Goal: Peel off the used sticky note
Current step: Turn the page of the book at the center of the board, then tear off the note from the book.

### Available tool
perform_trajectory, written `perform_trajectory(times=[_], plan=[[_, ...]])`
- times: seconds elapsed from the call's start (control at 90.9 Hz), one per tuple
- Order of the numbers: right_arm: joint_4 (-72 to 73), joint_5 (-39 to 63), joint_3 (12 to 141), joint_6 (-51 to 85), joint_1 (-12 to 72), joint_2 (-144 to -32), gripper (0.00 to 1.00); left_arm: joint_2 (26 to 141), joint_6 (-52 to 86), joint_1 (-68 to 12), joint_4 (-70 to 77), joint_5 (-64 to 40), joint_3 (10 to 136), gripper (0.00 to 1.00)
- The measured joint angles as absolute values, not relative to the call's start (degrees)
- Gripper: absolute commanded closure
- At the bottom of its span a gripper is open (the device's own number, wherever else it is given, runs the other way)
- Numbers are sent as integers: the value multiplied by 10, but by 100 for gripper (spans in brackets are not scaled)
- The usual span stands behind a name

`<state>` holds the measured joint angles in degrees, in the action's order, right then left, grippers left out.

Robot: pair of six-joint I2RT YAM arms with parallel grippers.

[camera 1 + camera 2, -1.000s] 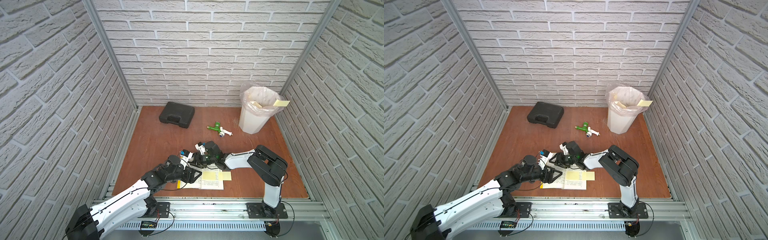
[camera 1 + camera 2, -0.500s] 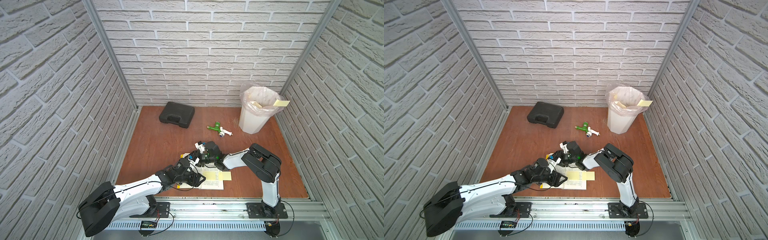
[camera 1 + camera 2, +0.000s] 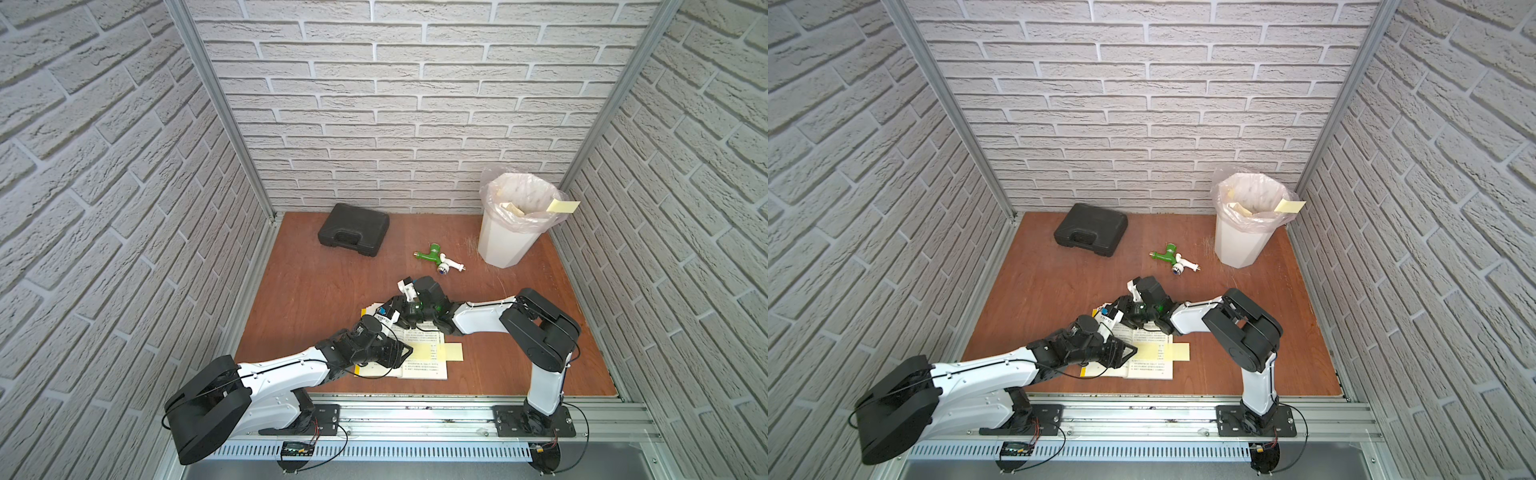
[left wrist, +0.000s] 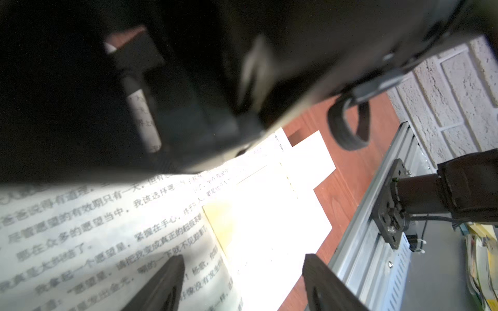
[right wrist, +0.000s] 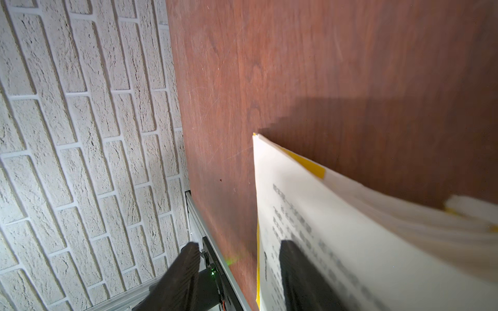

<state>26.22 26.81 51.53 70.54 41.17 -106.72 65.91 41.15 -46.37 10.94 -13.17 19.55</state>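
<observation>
- While the left gripper (image 4: 242, 257) hangs low over the open book (image 3: 424, 368), its jaws stand apart and hold nothing. The note's edge shows between the fingers in the left wrist view.
- Note (image 3: 420, 353): pale yellow, stuck flat on the page under the left gripper, near the front of the surface (image 3: 332, 291). A second pale slip (image 3: 454, 353) juts past that page's outer edge.
- Right gripper (image 5: 238, 246): jaws apart, with one finger lying on the other page near the book's far corner. This reads as a hold-down, not a grasp.
- Step in hand, as judged: get a pinch on the note's free edge.
- Work one finger under the loose edge, not the glued one. Which edge is glued cannot be told.
- Close on the note alone, since catching the page beneath would lift or tear it.
- Peel low and slowly, back along the page.
- The right gripper should press the book down through the pull.
</observation>
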Motion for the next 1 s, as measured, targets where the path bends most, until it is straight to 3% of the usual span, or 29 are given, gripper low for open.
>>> perform_trajectory(times=[0.429,0.759,1.001], plan=[[127,223,526,626,361,-883,45,663,411,-464,84,-124,178,25],[1,203,402,569,357,-750,45,667,411,-463,79,-122,178,25],[-59,211,353,543,357,-714,45,669,412,-462,80,-122,178,25]])
